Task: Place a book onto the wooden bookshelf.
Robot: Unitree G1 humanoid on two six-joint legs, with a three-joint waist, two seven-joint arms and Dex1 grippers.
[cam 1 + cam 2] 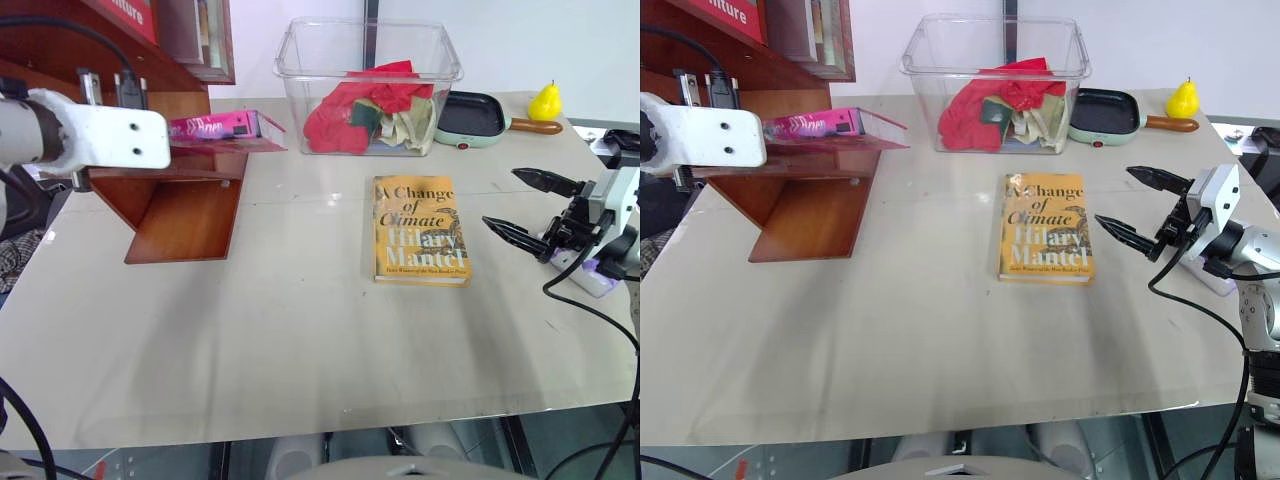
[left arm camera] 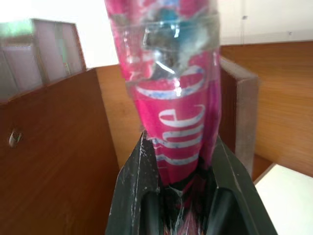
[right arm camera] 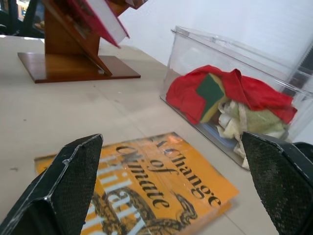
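Left gripper (image 2: 181, 196) is clamped tight on the pink book (image 1: 215, 126) — the fingers (image 2: 142, 181) pinch one end of it. The book is being moved into the wooden bookshelf (image 1: 185, 205), which stands at the far-left corner of the table (image 1: 300, 340).

Right gripper (image 1: 528, 205) hangs over the table's right side with its jaws spread wide, holding nothing — just beside the yellow "A Change of Climate" book (image 1: 419, 228). Behind that, a clear plastic bin (image 1: 368, 85) with red cloth (image 1: 370, 100) inside, plus a small pan (image 1: 472, 116) and a yellow pear (image 1: 544, 101).
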